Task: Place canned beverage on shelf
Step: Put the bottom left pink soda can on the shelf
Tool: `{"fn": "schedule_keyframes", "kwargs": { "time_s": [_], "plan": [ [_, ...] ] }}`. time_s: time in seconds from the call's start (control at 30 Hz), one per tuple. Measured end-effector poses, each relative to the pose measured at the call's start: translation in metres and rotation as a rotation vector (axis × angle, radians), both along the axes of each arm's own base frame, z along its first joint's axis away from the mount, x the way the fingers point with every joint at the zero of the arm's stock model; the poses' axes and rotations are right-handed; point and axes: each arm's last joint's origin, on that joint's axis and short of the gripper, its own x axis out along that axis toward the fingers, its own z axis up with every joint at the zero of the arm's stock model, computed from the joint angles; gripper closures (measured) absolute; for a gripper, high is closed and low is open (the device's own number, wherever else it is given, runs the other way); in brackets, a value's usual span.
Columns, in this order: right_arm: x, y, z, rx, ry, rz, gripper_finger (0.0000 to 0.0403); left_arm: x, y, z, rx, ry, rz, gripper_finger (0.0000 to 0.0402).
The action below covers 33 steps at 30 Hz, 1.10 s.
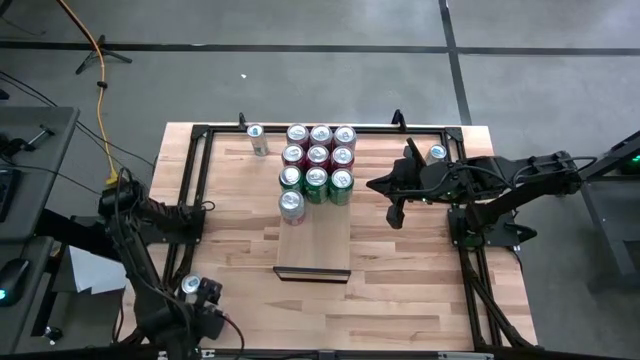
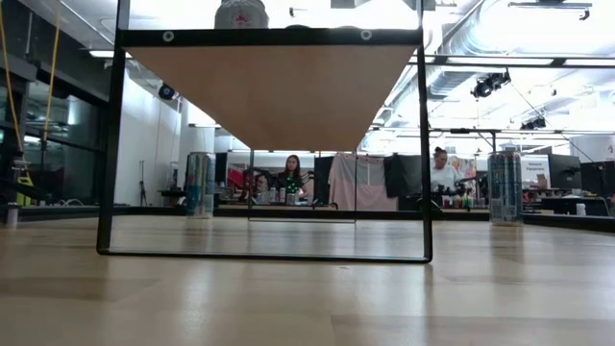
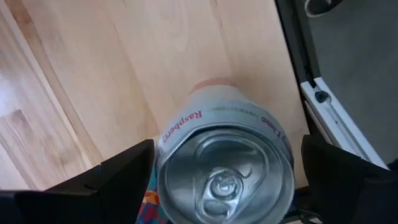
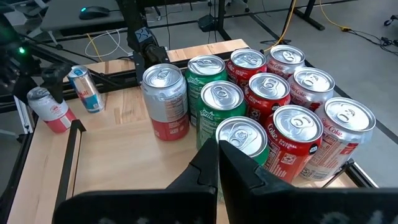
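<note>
Table [image 1: 400,290] of butcher-block wood, framed by black rails, seen from above.

Left gripper [image 1: 198,295]: at the near left corner, fingers [image 3: 93,180] spread wide either side of a silver raspberry-lime can [image 3: 225,165] standing upright on the wood; whether the pads touched it could not be told.

Slim can [image 1: 257,139]: far left, alone beside the rail.

Shelf [image 1: 313,243]: pale board at centre, dark lip at its near end. Its far part carried ten upright cans: three silver with red lettering along the far row [image 1: 320,134], three red behind them [image 1: 318,155], three green [image 1: 316,180], and one silver-and-red can [image 1: 291,206] nearest, at the left.

Right gripper [image 1: 378,185]: just right of the cans, above the table, fingers [image 4: 214,163] pressed together, holding nothing.

Further can [image 1: 437,154]: far right, by the right arm.
</note>
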Motion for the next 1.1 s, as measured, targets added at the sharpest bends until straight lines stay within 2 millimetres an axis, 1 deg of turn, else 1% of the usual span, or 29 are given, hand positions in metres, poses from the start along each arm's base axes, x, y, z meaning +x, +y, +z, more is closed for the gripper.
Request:
{"fn": "schedule_keyframes", "kwargs": {
  "time_s": [0.1,0.2,0.4,0.43,0.57,0.67,0.73,0.87,0.97,1.03,1.1],
  "plan": [
    [0.0,0.0,0.0,0.0,0.0,0.0,0.0403,0.001,-0.002,-0.005,0.014,0.004,0.001,0.0078],
    [0.0,0.0,0.0,0.0,0.0,0.0,0.0403,0.003,-0.002,-0.007,0.019,0.002,0.018,0.0106],
    [0.0,0.0,0.0,0.0,0.0,0.0,0.0403,0.008,0.0,-0.006,0.009,0.001,0.058,0.0202],
    [0.0,0.0,0.0,0.0,0.0,0.0,0.0403,0.009,0.001,-0.005,0.008,0.001,0.062,0.021],
    [0.0,0.0,0.0,0.0,0.0,0.0,0.0403,0.015,0.009,0.002,-0.016,-0.003,0.074,0.021],
    [0.0,0.0,0.0,0.0,-0.001,0.0,0.0403,0.021,0.023,0.023,-0.083,-0.029,0.091,0.021],
    [0.0,0.0,0.0,0.0,0.0,0.0,0.0403,0.024,0.037,0.04,-0.137,-0.056,0.104,0.021],
    [0.0,0.001,0.001,0.013,-0.005,0.021,0.0403,0.026,0.075,0.083,-0.267,-0.155,0.137,0.021],
    [0.002,0.003,0.003,0.033,-0.025,0.08,0.0403,0.027,0.103,0.116,-0.354,-0.253,0.155,0.021],
    [0.004,0.004,0.004,0.038,-0.04,0.124,0.0403,0.028,0.12,0.14,-0.408,-0.329,0.169,0.021],
    [0.006,0.006,0.006,0.048,-0.067,0.158,0.0403,0.031,0.133,0.16,-0.45,-0.398,0.188,0.021]
  ]
}}
